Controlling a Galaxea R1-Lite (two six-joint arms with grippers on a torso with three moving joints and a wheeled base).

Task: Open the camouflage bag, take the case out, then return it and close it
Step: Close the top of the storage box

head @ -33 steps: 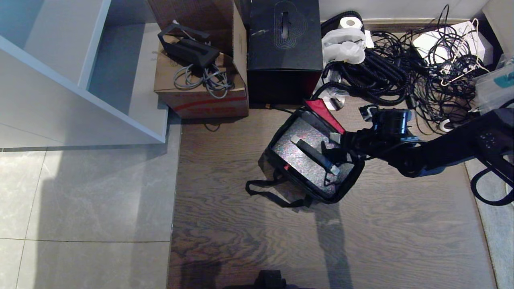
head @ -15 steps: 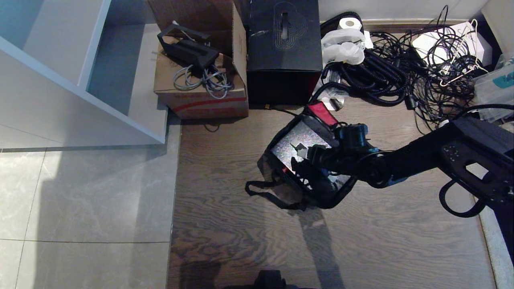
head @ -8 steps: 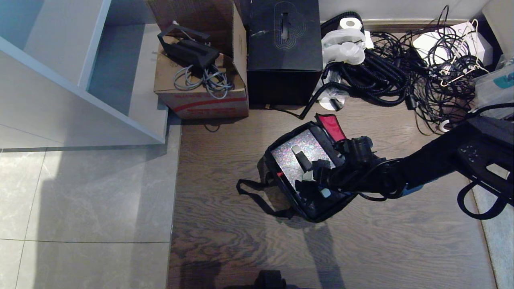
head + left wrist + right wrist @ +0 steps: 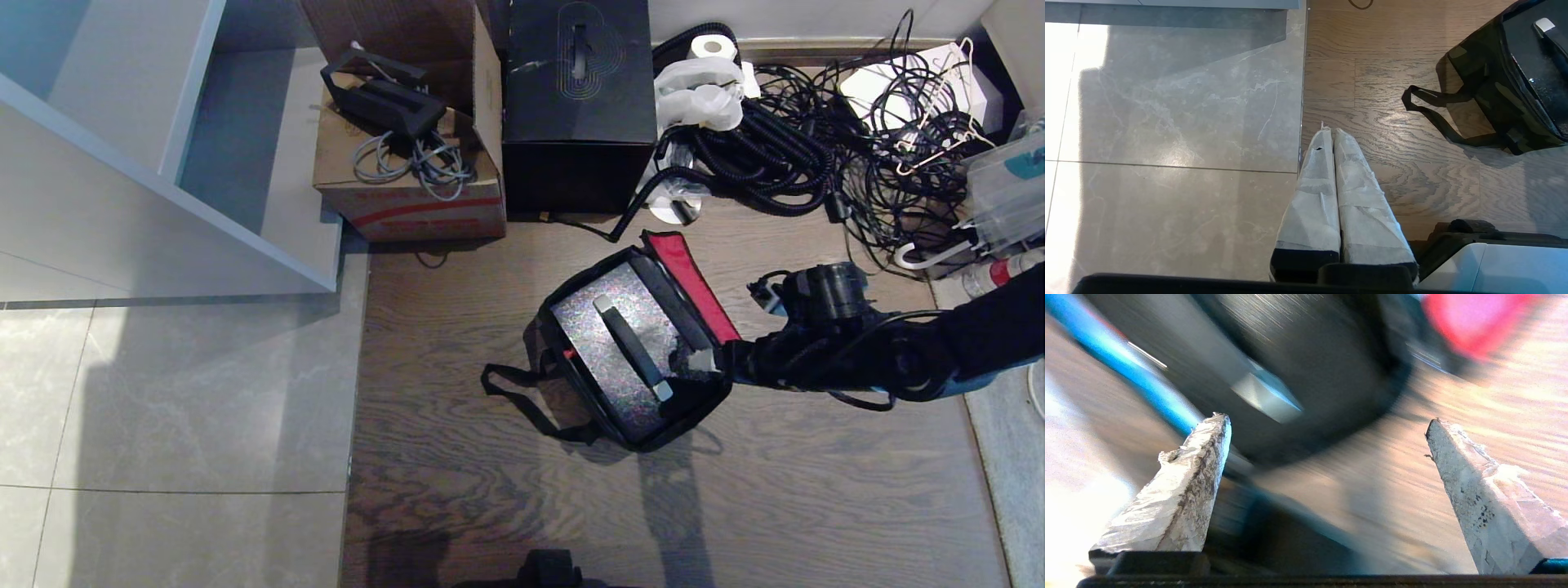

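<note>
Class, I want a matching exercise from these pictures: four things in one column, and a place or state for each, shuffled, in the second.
Things:
1. camouflage bag
2. right gripper
3. left gripper
4. cardboard box

Places or states:
A. shut, over the seam between tile and wood floor
B. open, empty, at the bag's rim
C. lying open on the wood floor, a silver case with a dark handle inside it
D. beside the black box, holding grey cables

Pairs: 1-C, 2-B, 3-A, 4-D
</note>
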